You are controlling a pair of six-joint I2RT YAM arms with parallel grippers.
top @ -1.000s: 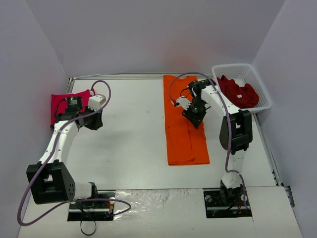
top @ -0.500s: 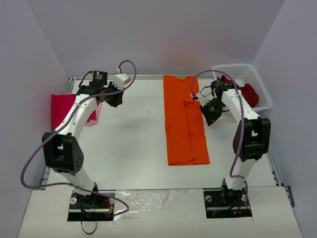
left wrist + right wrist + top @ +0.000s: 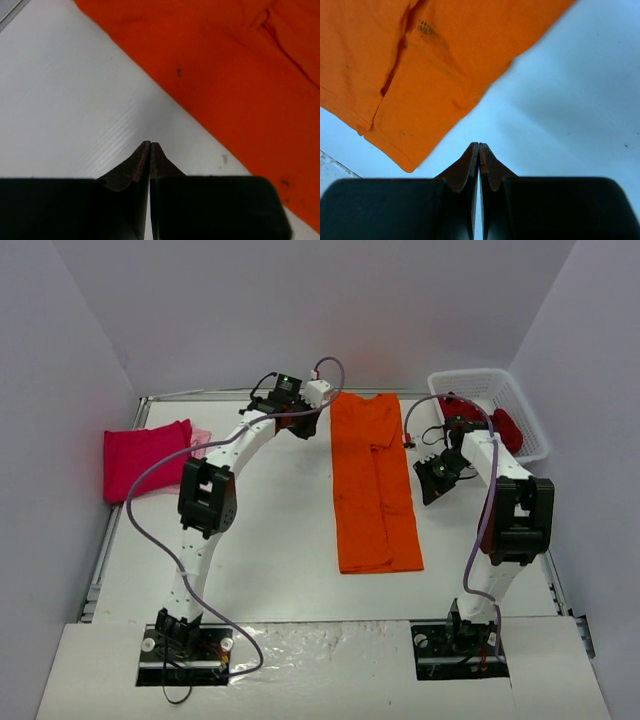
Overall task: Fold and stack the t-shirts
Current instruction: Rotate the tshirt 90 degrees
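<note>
An orange t-shirt (image 3: 373, 480) lies as a long folded strip down the table's middle, and it fills the upper right of the left wrist view (image 3: 240, 65) and the upper left of the right wrist view (image 3: 420, 65). My left gripper (image 3: 308, 425) hovers just left of its top end, shut and empty (image 3: 150, 145). At the shirt's right edge, about halfway down, is my right gripper (image 3: 432, 488), also shut on nothing (image 3: 479, 146). A folded magenta t-shirt (image 3: 145, 455) lies at the far left over a pale pink one (image 3: 201, 439). Dark red t-shirts (image 3: 480, 425) fill the basket.
The white lattice basket (image 3: 530, 425) stands at the back right corner. A metal rail (image 3: 230, 395) runs along the table's back edge, and grey walls close in on three sides.
My left arm swung from the magenta shirt across to the orange shirt's top left. My right gripper came off the orange shirt to its right edge, and both grippers closed.
</note>
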